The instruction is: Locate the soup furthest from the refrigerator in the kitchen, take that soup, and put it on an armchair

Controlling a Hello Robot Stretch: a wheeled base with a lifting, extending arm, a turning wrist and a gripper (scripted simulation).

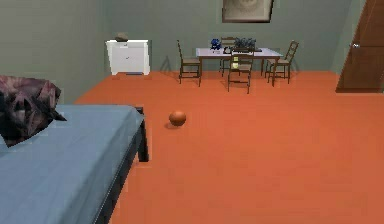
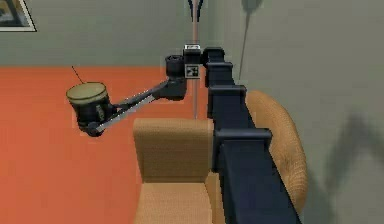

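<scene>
In the arm side view a short round can with a pale top and olive side, the soup (image 2: 88,97), hangs at the far end of my gripper (image 2: 88,121), clear of the orange floor, so the gripper holds it. The dark arm (image 2: 240,140) rises from the bottom edge over a tan armchair (image 2: 172,160), whose seat lies below and right of the can. The armchair's rounded back (image 2: 288,140) shows right of the arm.
The forward view has a blue bed (image 1: 60,165) with a dark pillow (image 1: 25,105) at left and a brown ball (image 1: 177,118) on the orange floor. At the back stand a white dresser (image 1: 129,57), a dining table (image 1: 238,53) with chairs, and a brown door (image 1: 362,45).
</scene>
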